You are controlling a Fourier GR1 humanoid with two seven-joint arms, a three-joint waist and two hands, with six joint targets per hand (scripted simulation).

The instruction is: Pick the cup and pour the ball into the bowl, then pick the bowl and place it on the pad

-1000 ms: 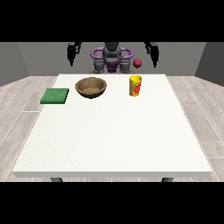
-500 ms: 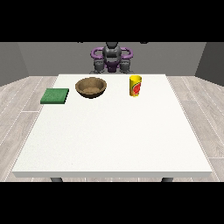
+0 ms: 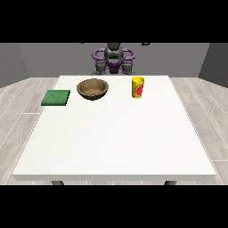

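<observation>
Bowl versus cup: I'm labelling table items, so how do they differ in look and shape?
The bowl is brown, wide and low; the cup is yellow with a red mark, narrow and tall. The bowl sits nearer the green pad, the cup further towards the view's right. Both stand upright on the white table.

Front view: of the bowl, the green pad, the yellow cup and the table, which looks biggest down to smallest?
1. Table, by far the largest.
2. Bowl.
3. Pad; it is close to the bowl in width, so their order is unsure.
4. Cup, the smallest.
All three stand about equally far from the camera.
</observation>
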